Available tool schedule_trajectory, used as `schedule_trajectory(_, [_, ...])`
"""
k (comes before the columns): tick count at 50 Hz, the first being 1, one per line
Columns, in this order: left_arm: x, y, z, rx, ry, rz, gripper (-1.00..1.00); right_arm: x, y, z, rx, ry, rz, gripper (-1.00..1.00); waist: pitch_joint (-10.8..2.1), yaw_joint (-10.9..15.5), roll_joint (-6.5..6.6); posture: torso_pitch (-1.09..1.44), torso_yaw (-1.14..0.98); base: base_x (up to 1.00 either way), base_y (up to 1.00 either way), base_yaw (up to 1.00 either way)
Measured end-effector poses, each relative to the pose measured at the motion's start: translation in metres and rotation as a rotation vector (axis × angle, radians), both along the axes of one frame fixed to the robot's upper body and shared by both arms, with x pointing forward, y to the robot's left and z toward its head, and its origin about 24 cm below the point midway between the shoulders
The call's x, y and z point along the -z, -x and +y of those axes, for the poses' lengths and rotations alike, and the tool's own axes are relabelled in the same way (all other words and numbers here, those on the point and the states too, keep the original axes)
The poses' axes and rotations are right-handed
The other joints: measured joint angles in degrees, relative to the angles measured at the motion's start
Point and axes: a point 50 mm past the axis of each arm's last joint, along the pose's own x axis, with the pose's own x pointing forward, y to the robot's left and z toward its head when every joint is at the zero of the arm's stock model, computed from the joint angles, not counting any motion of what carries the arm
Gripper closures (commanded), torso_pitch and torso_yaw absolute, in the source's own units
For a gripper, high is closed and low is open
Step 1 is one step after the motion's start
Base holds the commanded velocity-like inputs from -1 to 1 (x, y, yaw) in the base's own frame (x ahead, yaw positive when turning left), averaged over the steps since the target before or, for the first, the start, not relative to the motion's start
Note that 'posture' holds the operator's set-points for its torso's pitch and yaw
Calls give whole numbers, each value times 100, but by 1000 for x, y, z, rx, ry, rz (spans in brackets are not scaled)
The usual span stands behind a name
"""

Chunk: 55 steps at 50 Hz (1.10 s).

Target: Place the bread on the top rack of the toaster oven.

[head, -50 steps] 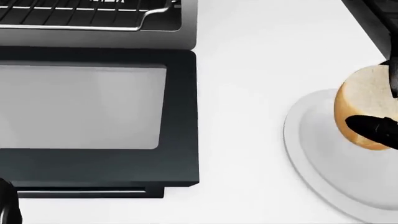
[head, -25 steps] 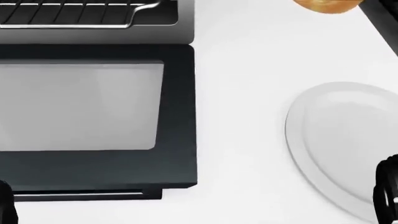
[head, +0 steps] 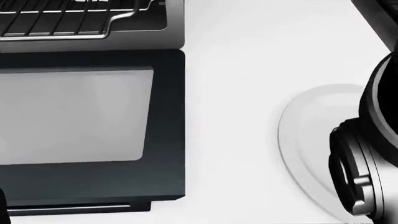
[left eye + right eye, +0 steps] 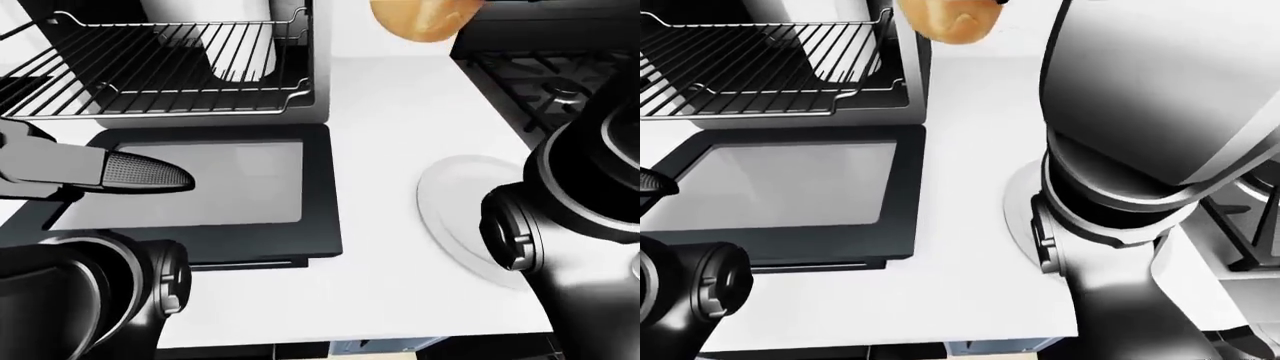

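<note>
The golden-brown rounded bread roll (image 4: 425, 19) is showing at the top edge of both eye views, raised well above the white countertop (image 4: 390, 112) and just to the right of the toaster oven's open cavity; the head view is not showing it at all. The right hand itself is lying beyond the top edge of every view, so whether its fingers are clamped on the roll cannot be told, although the raised position of the roll suggests that it is being carried. The grey-and-black right arm (image 4: 1140, 150) is rising across the right of the right-eye view towards the roll, presumably to bring it level with the upper shelf. The silver wire rack (image 4: 170, 71) is standing drawn partly out but short of the dark glass-paned oven door (image 4: 200, 187), which is lying folded down flat on the countertop so that the cavity is open to an approach from the right. The round white plate (image 4: 450, 202) is sitting empty, partly hidden by the right arm. The left hand (image 4: 110, 171) is reaching in from the left above the door, one textured fingertip extended; its fingers are grasping nothing visible, though their spread is too cropped to judge. The remaining step is judged to be carrying the roll leftwards onto the rack.
</note>
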Motion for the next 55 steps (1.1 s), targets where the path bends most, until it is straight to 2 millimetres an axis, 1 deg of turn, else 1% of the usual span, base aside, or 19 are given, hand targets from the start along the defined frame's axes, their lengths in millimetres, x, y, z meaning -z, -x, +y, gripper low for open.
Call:
schedule_trajectory(8, [2, 0, 1, -4, 0, 2, -100, -4, 3, 21, -76, 11, 1, 100, 12, -18, 25, 0, 0, 0, 0, 0])
schedule_trajectory(18, [1, 3, 5, -11, -1, -3, -100, -7, 0, 46, -157, 27, 14, 100, 10, -41, 48, 0, 0, 0, 0, 0])
schedule_trajectory(25, [-2, 4, 7, -12, -1, -10, -100, -9, -4, 57, -186, 25, 9, 100, -6, -50, 52, 0, 0, 0, 0, 0])
schedule_trajectory(33, [-3, 5, 7, -6, -4, -10, -100, -11, -13, 71, -210, 15, 10, 100, -21, -51, 69, 0, 0, 0, 0, 0])
schedule_trajectory(39, [0, 6, 9, -11, -1, -8, -100, -2, -21, 86, -247, 9, 27, 100, -34, -57, 74, 0, 0, 0, 0, 0])
schedule_trajectory(44, [2, 7, 11, -17, -1, -7, -100, 6, -34, 97, -259, 11, 44, 100, -49, -55, 69, 0, 0, 0, 0, 0])
schedule_trajectory(50, [4, 8, 12, -19, 0, -4, -100, 15, -46, 101, -251, 14, 49, 100, -65, -41, 58, 0, 0, 0, 0, 0])
schedule_trajectory(55, [4, 8, 12, -16, 3, -3, -100, 18, -44, 103, -253, 22, 51, 100, -54, -38, 51, 0, 0, 0, 0, 0])
